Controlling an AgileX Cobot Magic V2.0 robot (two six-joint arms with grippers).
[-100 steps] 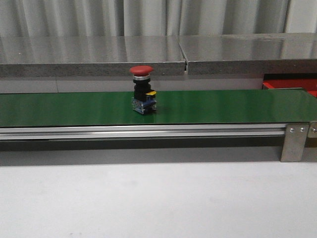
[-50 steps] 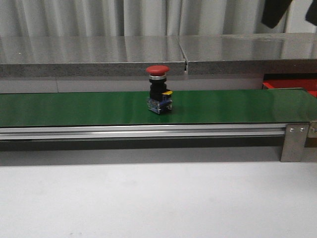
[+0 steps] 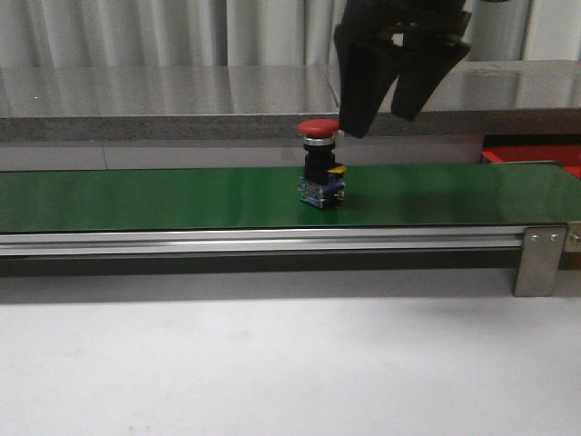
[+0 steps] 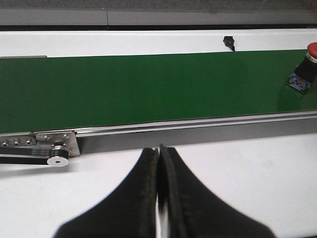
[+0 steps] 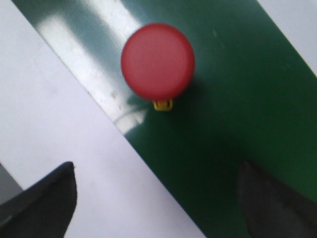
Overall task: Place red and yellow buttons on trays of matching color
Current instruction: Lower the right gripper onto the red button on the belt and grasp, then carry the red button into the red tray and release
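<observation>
Since a second ago the button (image 3: 319, 128) rode right while your open right gripper (image 3: 390, 113) dropped above it, left gripper (image 4: 159, 153) parked shut.

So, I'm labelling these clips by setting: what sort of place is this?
Probably a lab mock-up of a factory sorting line: a green conveyor belt carries a red push button, with a red tray at the belt's end and the right pincer overhead.

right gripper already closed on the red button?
No: in the right wrist view the right gripper has its fingers spread wide, and the red button stands untouched on the green belt.
</observation>
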